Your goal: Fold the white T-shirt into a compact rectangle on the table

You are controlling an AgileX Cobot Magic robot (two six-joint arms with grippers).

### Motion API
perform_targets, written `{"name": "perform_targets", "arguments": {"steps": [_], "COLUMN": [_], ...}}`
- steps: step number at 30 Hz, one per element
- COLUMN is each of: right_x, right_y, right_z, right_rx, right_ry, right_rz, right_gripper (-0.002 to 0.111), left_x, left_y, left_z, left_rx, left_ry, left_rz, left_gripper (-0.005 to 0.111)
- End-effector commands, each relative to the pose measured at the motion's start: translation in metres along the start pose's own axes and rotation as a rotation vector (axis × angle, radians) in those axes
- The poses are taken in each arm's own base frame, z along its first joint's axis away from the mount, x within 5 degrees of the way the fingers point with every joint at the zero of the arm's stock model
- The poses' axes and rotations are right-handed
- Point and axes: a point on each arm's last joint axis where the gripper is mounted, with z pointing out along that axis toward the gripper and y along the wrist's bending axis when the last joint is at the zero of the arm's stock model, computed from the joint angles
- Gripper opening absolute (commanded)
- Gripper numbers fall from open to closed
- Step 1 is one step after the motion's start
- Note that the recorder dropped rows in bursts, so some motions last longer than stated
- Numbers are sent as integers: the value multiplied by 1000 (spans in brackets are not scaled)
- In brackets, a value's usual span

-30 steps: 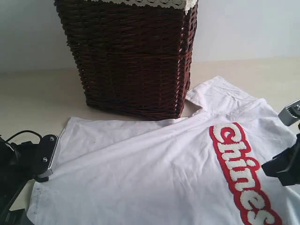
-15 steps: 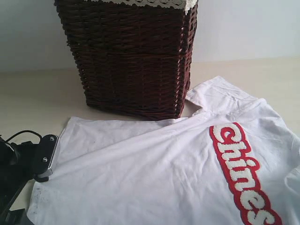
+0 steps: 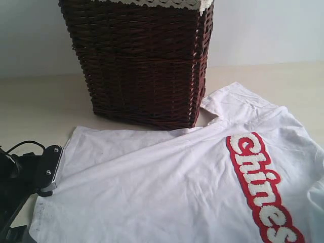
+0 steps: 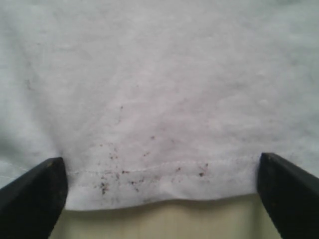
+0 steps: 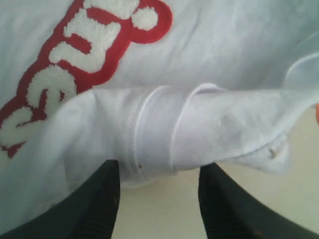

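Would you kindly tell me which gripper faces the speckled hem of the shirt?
The left gripper: dark specks dot the flat hem before it; the right gripper faces a bunched fold beside red lettering.

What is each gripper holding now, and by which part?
Nothing is held. The left gripper stands open, the hem of the white T-shirt between its jaws; the right gripper is open before a rolled edge.

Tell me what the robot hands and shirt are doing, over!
Left gripper open, astride white T-shirt hem. Right gripper open at a bunched fold. Shirt spread on table, not yet folded. Dark wicker basket close behind.
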Motion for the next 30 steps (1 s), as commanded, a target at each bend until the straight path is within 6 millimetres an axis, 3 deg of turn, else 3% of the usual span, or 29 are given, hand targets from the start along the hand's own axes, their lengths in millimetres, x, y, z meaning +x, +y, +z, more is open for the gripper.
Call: {"name": "perform_targets", "arguments": {"steps": [1, 11, 18, 30], "right_x": [1, 4, 3, 2], "right_y": [-2, -3, 1, 19], "right_z": [6, 12, 5, -24], "right_rx": [-35, -71, -65, -11], "right_ry": [-50, -62, -26, 144], "right_rz": [6, 44, -15, -69], "right_gripper": [46, 0, 0, 0], "left_x": [7, 7, 7, 7], "left_y": [-8, -8, -8, -8], "left_z": [11, 11, 11, 11], "left_rx": [80, 80, 80, 80], "left_ry": [37, 37, 37, 37], "left_rz": [-13, -13, -13, -13], "left_gripper": [100, 100, 100, 100]}}
